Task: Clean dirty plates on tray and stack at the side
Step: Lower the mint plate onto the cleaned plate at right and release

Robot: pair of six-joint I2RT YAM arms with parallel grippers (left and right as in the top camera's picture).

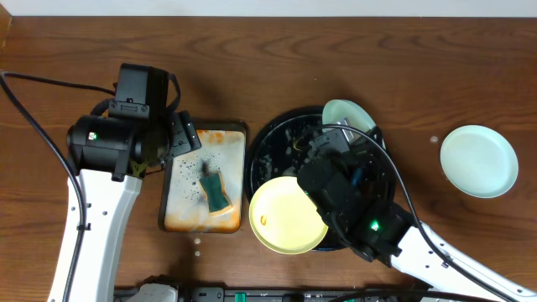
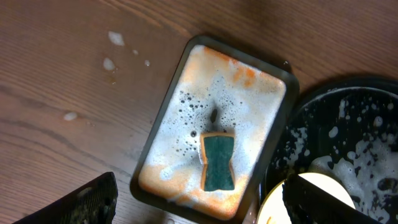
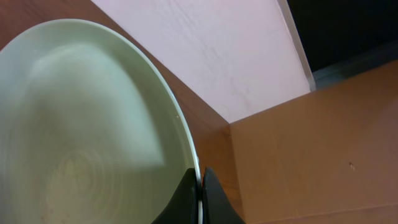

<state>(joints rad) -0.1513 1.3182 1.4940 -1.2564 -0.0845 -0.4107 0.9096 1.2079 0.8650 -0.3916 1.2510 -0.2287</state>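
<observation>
My right hand [image 3: 200, 186] is pinching the rim of a mint plate [image 3: 81, 124], tipped up at the black tray's [image 1: 260, 159] 12 o'clock. Yellow plate [image 1: 288, 216] sits at its 7 o'clock, and the other mint plate [image 1: 478, 159] is out on the desk [image 1: 336, 33] at 3. My left hand [image 2: 199, 190] hangs wide open over the sponge tray [image 2: 249, 99].

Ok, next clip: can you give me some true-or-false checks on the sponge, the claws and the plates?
1. The green sponge lies in the rectangular tray. True.
2. The left claw grips the sponge. False: it is open above the sponge, which lies free.
3. The right claw is shut on the rim of a mint plate. True.
4. All three plates are on the black tray. False: a second mint plate sits on the table, apart from the tray.
</observation>
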